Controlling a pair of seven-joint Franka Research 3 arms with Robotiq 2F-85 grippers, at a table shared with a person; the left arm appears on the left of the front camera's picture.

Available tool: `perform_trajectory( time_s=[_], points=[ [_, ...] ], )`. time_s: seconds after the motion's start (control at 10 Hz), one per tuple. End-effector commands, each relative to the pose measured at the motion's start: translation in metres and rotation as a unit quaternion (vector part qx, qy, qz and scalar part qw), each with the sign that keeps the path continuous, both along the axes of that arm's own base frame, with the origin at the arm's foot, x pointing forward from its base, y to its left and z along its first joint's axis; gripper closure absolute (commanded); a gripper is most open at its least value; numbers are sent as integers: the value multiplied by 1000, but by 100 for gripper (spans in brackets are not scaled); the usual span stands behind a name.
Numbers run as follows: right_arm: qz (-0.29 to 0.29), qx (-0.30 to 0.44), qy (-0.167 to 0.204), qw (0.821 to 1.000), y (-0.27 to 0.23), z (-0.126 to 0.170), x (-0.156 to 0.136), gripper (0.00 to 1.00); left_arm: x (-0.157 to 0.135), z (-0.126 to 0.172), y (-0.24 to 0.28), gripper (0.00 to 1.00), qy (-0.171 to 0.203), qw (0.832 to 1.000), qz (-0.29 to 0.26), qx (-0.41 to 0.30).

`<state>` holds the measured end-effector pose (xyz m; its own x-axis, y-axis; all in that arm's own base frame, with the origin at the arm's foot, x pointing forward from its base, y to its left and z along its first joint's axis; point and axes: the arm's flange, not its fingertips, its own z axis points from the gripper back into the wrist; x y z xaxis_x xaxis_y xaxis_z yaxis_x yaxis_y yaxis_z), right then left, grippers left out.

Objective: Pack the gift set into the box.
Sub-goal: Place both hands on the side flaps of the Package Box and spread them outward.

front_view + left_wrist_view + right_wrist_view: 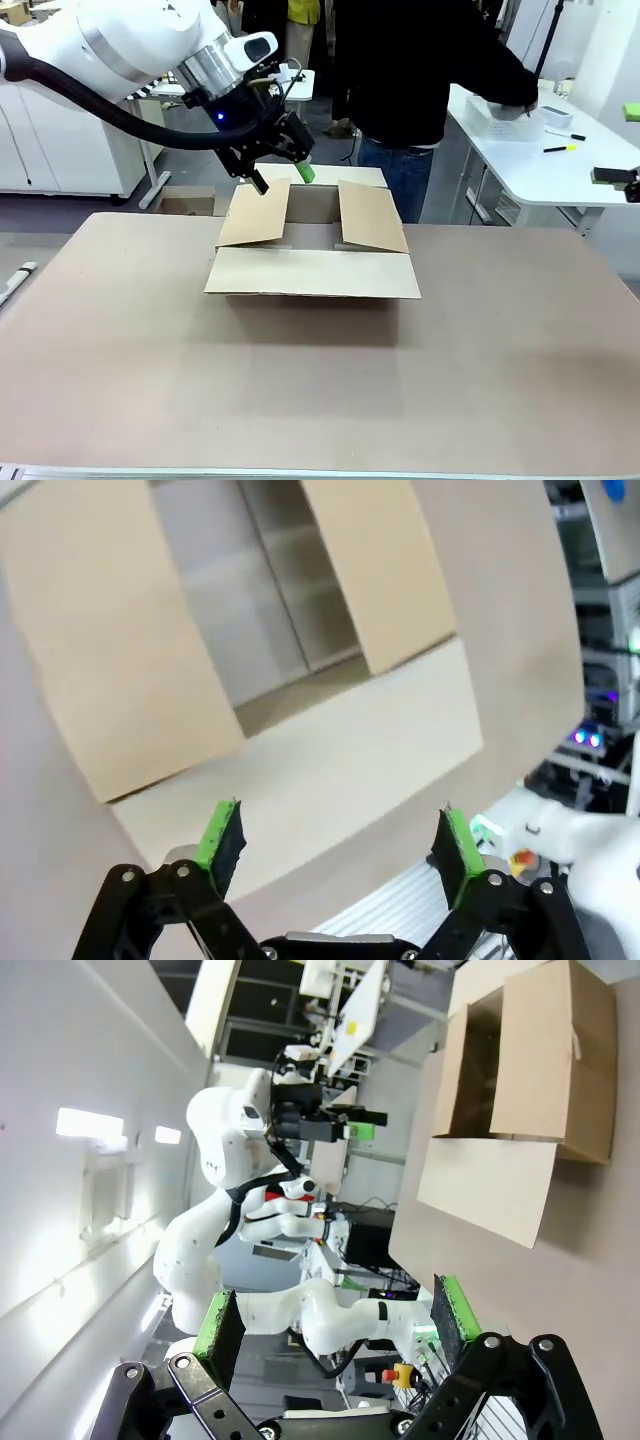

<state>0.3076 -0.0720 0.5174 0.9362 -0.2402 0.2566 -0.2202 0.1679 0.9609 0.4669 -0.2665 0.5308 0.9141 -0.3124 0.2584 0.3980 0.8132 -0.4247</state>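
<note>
Nearest the front camera we record the brown surface (320, 400), with the box (312, 272) on it. Taken from the left end effector (281, 177), the box sits directly beneath. Its near flap is folded out flat, and both side flaps lean inward over the opening. The lower fingertip is at the top edge of the left side flap; we cannot tell whether it touches.

In its wrist view, the left end effector (340, 842) is spread wide with nothing between the green pads (220, 835), and the box (130, 650) lies just ahead of them. The right end effector (337, 1322) is also spread wide and empty, with the box (545, 1050) well ahead of its fingers. A person (420, 70) stands beyond the left end effector.

What we see of the interior is plain board, so we judge the gift set is not yet packed. The step in hand appears to be clearing the opening. We recommend pressing the leaning flap outward near its top edge rather than downward, since a light carton may slide or crease. We also recommend keeping both side flaps back so the pack can go in flat.
</note>
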Motion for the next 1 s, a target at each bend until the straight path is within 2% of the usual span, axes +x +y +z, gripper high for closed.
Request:
perform_trajectory(
  time_s=[0.0, 0.1, 0.2, 0.3, 0.4, 0.5, 0.7, 0.8, 0.9],
  points=[
    [0, 8, -18, 1000, 0, 2, 4, 0, -3, -8, -11, 0, 16, 1000, -20, -6],
    [0, 8, -18, 1000, 0, 2, 4, 0, -7, -6, -25, 0, 19, 994, 92, 60],
    [0, 8, -18, 1000, 0, 2, 4, 0, -3, -6, -55, 0, 12, 976, 170, 138],
    [0, 8, -18, 1000, 0, 2, 4, 0, 5, -6, -84, 0, -5, 967, 176, 186],
    [0, 8, -18, 1000, 0, 2, 4, 0, 19, -7, -110, 0, -13, 947, 213, 239],
    [0, 8, -18, 1000, 0, 2, 4, 0, 28, -11, -128, 0, -15, 940, 211, 268],
    [0, 8, -18, 1000, 0, 2, 4, 0, 49, -32, -153, 0, -28, 897, 274, 346],
    [0, 8, -18, 1000, 0, 2, 4, 0, 57, -47, -160, 0, -23, 889, 282, 360],
    [0, 8, -18, 1000, 0, 2, 4, 0, 65, -65, -164, 0, -30, 868, 319, 379]
  ],
)
